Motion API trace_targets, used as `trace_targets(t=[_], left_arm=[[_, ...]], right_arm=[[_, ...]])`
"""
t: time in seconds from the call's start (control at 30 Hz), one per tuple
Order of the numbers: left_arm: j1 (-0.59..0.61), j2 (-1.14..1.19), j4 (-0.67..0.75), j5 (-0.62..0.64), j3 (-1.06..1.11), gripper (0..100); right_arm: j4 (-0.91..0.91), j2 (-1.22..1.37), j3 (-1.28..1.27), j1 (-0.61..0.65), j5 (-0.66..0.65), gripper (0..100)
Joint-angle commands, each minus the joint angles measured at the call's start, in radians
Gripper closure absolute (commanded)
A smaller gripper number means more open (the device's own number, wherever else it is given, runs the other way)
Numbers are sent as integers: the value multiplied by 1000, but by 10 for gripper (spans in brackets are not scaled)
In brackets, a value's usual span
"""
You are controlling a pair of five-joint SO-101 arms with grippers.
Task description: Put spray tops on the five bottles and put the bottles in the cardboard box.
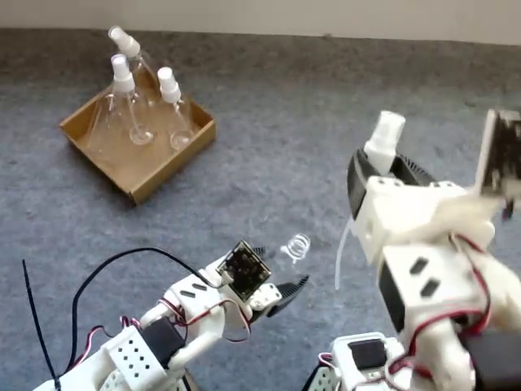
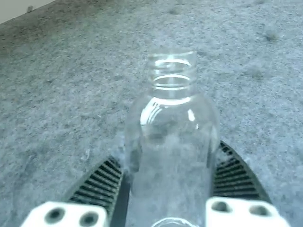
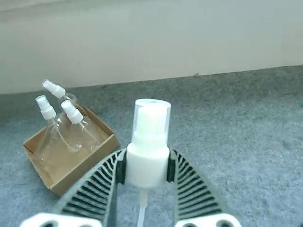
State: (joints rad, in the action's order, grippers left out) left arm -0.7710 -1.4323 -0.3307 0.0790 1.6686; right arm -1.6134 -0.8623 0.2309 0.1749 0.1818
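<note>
Now the step in hand looks like capping the fourth bottle: the left pincer (image 2: 168, 177) is pressed against the sides of a clear bottle (image 2: 173, 142), which sits between its ribbed fingers (image 2: 99, 182) with the open threaded neck pointing out past the tips. From above, the same left pincer (image 1: 279, 267) holds the bottle (image 1: 286, 251) low over the grey mat (image 1: 285, 122); whether the bottle touches the mat I cannot tell. The right pincer (image 3: 147, 165) pinches a white spray top (image 3: 149, 142) by its collar, nozzle end standing out beyond the tips and a thin tube (image 3: 141, 213) hanging back between the fingers. In the high view the right pincer (image 1: 383, 167) is raised with the spray top (image 1: 384, 134) upright in it, and the tube (image 1: 342, 252) dangles below, well apart from the bottle's neck. The cardboard box (image 1: 175, 175) lies far beyond both pincers, and three bottles (image 1: 130, 114) with tops on already rest inside it. Next, I judge, the right pincer must bring the tube's free end over the neck held by the left pincer, thread it in, then lower and seat the top. That calls for the neck to face the top squarely; the slack tube could miss the narrow mouth or bend against its rim.
</note>
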Motion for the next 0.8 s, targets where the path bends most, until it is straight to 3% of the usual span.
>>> trace_targets(t=[0.0,0.17,0.27,0.43,0.6,0.77], left_arm=[[-36,-24,32,-9,-33,958],[-36,-157,26,-11,-18,958],[-38,-280,5,-97,36,960],[-51,-410,-170,-138,25,961],[-51,-384,-175,-138,25,961],[-45,-384,-175,-138,25,961]], right_arm=[[171,-137,-217,4,-14,994],[371,-312,-498,1,-14,994],[404,-352,-610,1,-14,994],[453,-360,-627,4,-6,993],[538,-360,-627,18,-5,993],[549,-361,-621,111,-5,993]])
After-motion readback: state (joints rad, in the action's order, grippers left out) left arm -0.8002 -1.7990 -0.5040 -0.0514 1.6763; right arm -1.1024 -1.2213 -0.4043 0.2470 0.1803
